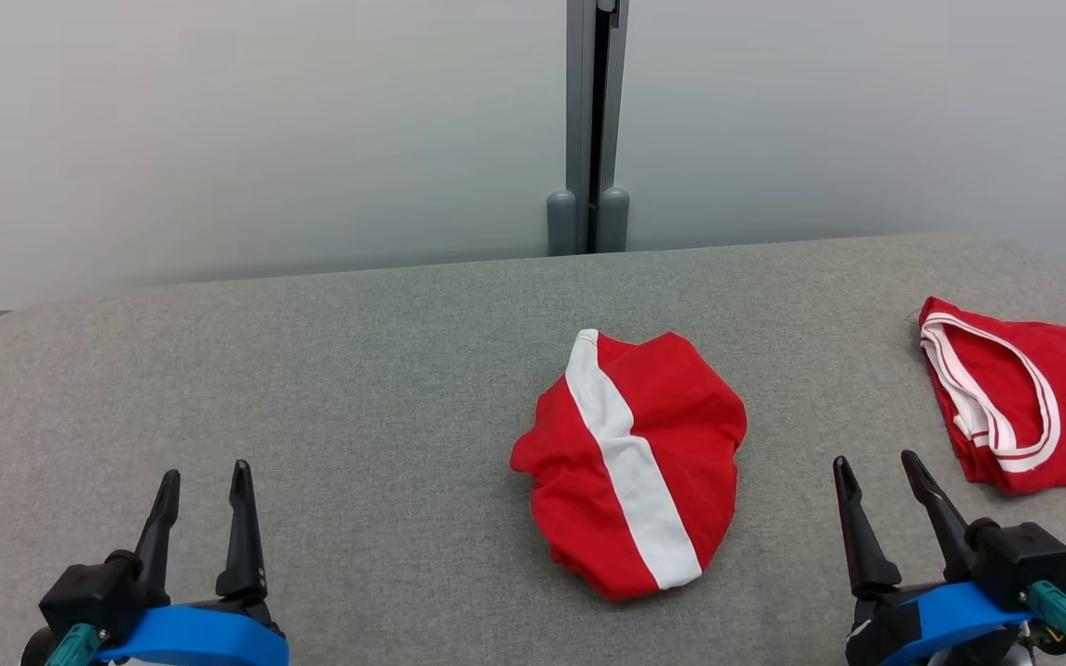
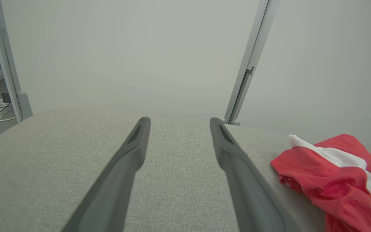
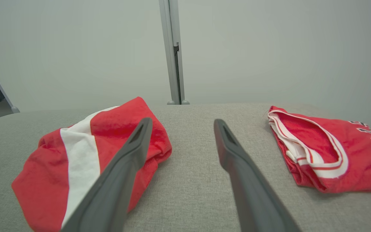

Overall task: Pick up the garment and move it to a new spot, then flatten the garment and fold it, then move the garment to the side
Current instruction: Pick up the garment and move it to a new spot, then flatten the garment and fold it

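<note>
The red garment (image 1: 630, 462) with a broad white stripe lay crumpled in a rounded heap near the middle of the grey fabric-covered bench (image 1: 357, 370), nothing touching it. The left tool (image 1: 204, 472) hovered over the bench's near left part, well apart from the heap, its two dark fingers spread and holding nothing. In the left wrist view the garment sat off to the right of those fingers. The right tool (image 1: 875, 460) hung at the near right, jaws likewise apart and empty, between the garment and a second red jersey (image 1: 1033, 407) with white-trimmed openings. This jersey lay flat at the bench's right edge. Dark lettering on it ran out of view and could not be read. In the right wrist view the left finger overlapped the heap's edge, though it probably stood clear of the cloth. Behind the bench stood a pale partition with a grey post (image 1: 588, 129).
</note>
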You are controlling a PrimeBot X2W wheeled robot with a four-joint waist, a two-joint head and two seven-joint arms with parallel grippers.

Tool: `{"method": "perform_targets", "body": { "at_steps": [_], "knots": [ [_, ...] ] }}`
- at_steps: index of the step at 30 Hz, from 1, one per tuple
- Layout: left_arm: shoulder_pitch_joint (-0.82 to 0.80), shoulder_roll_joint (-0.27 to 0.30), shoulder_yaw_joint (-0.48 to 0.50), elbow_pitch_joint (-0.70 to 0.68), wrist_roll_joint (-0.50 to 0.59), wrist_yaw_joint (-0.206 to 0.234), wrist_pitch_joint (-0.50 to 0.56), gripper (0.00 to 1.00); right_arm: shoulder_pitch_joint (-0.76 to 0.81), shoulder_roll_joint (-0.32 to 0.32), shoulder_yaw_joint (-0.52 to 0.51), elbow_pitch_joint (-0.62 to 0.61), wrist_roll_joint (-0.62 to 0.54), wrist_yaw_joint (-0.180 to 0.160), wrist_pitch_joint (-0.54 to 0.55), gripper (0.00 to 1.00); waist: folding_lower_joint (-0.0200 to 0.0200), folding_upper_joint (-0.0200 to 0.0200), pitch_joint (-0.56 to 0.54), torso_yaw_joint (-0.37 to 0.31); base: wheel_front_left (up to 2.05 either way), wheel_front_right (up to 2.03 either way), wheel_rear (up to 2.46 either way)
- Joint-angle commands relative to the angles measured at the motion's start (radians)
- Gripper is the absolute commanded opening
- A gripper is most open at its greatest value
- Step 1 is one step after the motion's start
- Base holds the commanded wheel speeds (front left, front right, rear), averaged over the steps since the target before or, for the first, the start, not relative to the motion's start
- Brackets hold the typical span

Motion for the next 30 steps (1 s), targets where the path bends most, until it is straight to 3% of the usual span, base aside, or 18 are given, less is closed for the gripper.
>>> {"method": "perform_targets", "body": {
  "at_steps": [1,23,30],
  "knots": [
    [0.013,-0.004,0.004,-0.007,0.008,-0.002,-0.004,1.0,0.013,0.001,-0.006,0.005,-0.002,0.0,0.001,1.0,0.0001,0.0,-0.001,0.001,0.0,0.0,0.0],
    [0.005,-0.033,0.034,0.007,0.048,-0.039,-0.004,1.0,-0.034,0.008,0.029,0.021,0.009,0.0,0.015,1.0,0.0001,0.0,0.016,0.023,0.0,0.0,0.0],
    [-0.021,-0.028,0.043,0.013,0.05,-0.051,-0.004,1.0,-0.174,0.01,0.082,0.044,0.096,0.0,0.19,1.0,0.0001,0.0,0.047,0.026,0.0,0.0,0.0]
  ]
}}
